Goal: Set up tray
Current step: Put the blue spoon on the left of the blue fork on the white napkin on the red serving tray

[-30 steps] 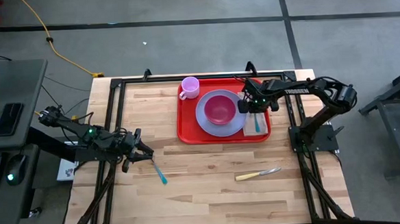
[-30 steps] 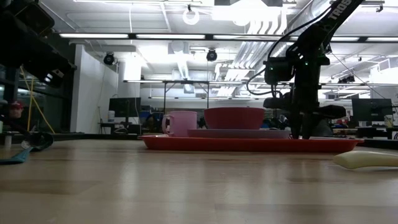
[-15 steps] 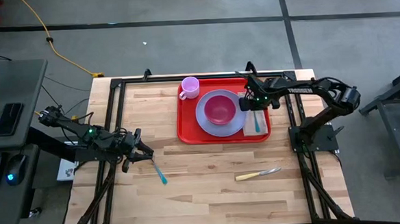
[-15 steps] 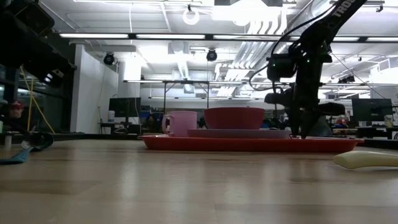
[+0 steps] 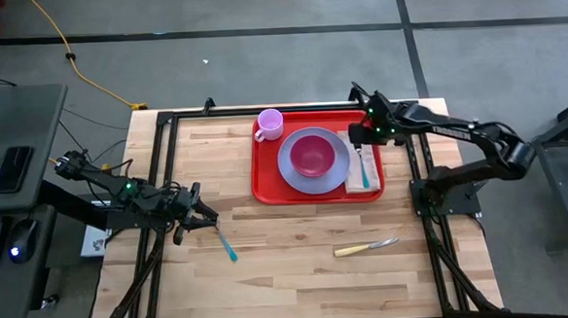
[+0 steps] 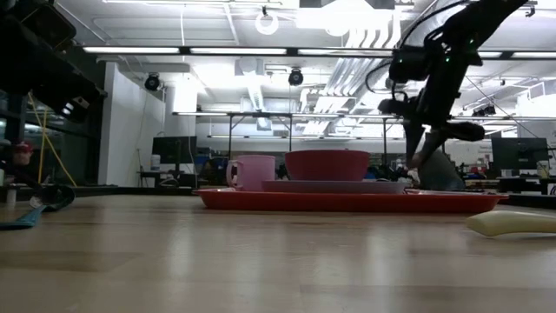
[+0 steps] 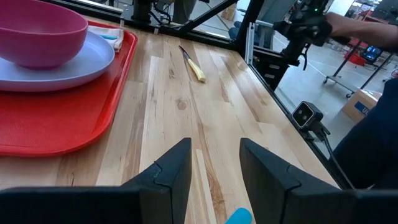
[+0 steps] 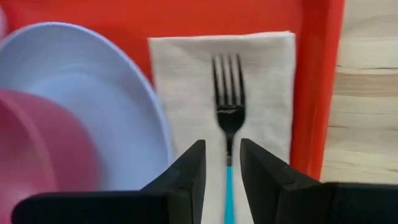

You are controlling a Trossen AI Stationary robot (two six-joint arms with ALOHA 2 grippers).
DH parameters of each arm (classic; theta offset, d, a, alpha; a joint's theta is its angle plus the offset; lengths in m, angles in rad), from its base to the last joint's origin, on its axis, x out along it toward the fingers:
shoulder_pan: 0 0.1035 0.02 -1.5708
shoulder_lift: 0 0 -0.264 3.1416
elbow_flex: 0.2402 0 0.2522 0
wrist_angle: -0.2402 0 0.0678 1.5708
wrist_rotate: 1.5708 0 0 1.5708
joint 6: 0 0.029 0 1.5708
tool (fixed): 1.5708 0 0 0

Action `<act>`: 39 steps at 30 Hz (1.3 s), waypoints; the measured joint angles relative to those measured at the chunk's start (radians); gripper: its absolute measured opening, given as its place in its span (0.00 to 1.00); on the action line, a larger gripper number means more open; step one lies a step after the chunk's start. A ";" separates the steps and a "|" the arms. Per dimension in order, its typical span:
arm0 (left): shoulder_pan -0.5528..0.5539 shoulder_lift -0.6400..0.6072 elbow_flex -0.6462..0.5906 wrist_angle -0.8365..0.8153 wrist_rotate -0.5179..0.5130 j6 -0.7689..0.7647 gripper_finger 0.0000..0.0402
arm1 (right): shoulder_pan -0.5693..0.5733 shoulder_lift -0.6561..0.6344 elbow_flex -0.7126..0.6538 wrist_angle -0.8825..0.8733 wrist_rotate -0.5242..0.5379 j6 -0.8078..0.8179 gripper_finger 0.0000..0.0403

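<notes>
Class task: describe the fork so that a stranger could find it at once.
Find the red tray at the table's far side. On its right end lies a tan napkin, beside the lavender plate. The fork lies on it: black tines, blue handle.

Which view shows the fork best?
The right wrist view: the fork lies full-frame on the napkin, tines clear. The high view shows it only as a small sliver; the low and left wrist views do not show it clearly.
</notes>
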State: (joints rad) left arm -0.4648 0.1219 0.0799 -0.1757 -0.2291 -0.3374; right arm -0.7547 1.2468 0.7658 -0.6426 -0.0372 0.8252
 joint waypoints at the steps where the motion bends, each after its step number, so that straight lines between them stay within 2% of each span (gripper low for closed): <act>1: 0.000 0.000 0.000 0.000 0.000 0.000 0.41 | 0.004 -0.015 0.000 -0.001 -0.007 0.000 0.19; 9: 0.000 0.000 0.000 0.000 0.000 0.000 0.41 | 0.074 -0.141 0.000 0.004 -0.082 -0.021 0.19; 17: 0.000 0.000 -0.001 0.009 0.000 -0.011 0.41 | 0.176 -0.264 0.000 0.004 -0.090 -0.014 0.19; 26: 0.000 0.000 -0.006 0.152 0.002 -0.012 0.41 | 0.293 -0.368 0.000 0.004 -0.089 -0.063 0.19; 36: 0.000 0.000 -0.003 0.324 -0.002 -0.012 0.41 | 0.442 -0.479 0.000 -0.028 0.010 -0.154 0.19; 39: 0.000 0.000 -0.002 0.400 -0.044 -0.011 0.41 | 0.475 -0.527 0.000 -0.072 0.045 -0.154 0.19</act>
State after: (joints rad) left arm -0.4651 0.1216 0.0778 0.2240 -0.2731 -0.3489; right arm -0.2793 0.7201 0.7658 -0.7149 0.0074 0.6714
